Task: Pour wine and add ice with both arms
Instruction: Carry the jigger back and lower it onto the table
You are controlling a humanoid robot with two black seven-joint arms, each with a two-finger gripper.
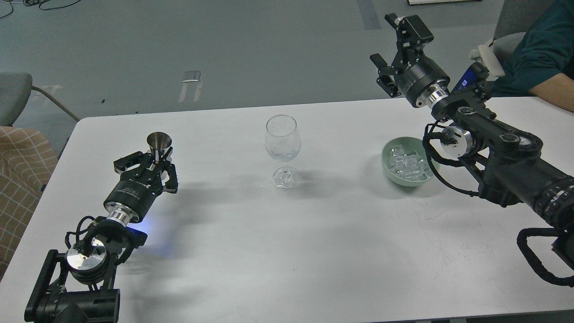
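Note:
A clear wine glass [281, 139] stands upright at the table's middle, its bowl looking almost empty. A pale green bowl [386, 166] to its right holds several clear ice cubes [408, 162]. My left gripper [154, 158] lies low over the table's left side, shut on a small metal cone-shaped cup [159, 142] that stands upright at its fingertips. I cannot tell whether the cup touches the table. My right gripper [391, 47] is open and empty, raised beyond the table's far edge, above and behind the bowl.
The white table [287, 251] has its far edge just behind the glass. A person in a teal shirt [538, 49] sits at the far right corner. A grey chair [13, 96] and checked cloth [18, 179] are at the left.

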